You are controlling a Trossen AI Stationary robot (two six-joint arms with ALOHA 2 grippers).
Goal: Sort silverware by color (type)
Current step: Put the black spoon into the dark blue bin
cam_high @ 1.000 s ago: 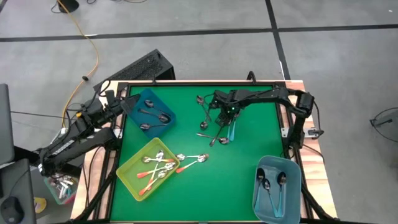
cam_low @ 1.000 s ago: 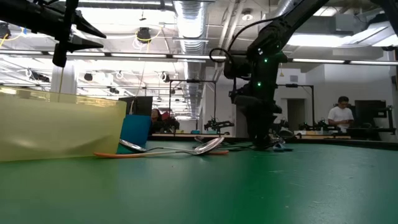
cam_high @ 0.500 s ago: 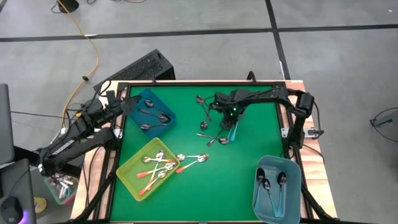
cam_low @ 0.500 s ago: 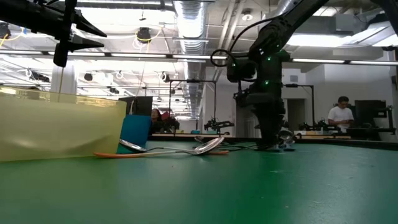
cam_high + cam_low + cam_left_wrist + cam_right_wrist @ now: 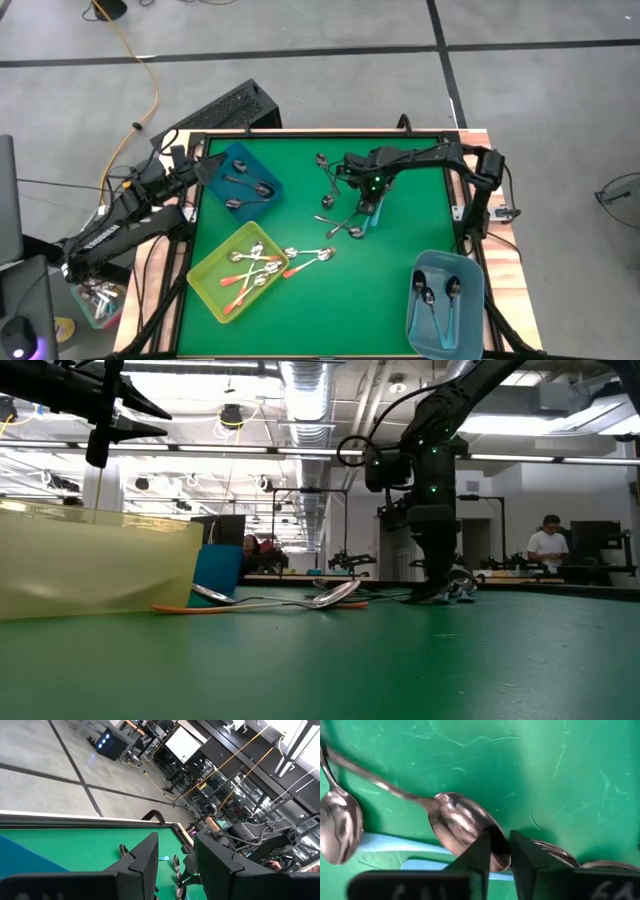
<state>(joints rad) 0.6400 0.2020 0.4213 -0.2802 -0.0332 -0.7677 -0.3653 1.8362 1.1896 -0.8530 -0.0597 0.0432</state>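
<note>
Loose spoons (image 5: 338, 205) lie in a heap on the green mat, toward its far side. My right gripper (image 5: 366, 205) points down into the heap's right end and is shut on an all-metal spoon (image 5: 462, 827). That spoon lies across two light blue handles (image 5: 395, 843). Two orange-handled spoons (image 5: 312, 257) lie beside the yellow-green bin (image 5: 205, 285). My left gripper (image 5: 203, 165) hangs open and holds nothing, above the left rim of the dark blue bin (image 5: 262, 170). My right gripper pinches the tip end of the metal spoon's bowl (image 5: 496, 851) between its two fingers, coming from above and pointing down. The spoon's thin handle (image 5: 375, 780) runs away from the fingers, and the spoon lies on the spoons beneath it.
The dark blue bin holds dark spoons, the yellow-green bin holds orange-handled ones, and a light blue bin (image 5: 470, 318) at the near right holds blue-handled ones. A raised black frame (image 5: 300, 135) edges the mat. Bare mat (image 5: 340, 310) lies between the near bins. A person (image 5: 548, 545) stands far behind the table.
My right gripper has closed its fingers from wide open down onto the spoon's bowl, while edging toward the table's right edge over the heap. The spoons under it have shifted a little.
</note>
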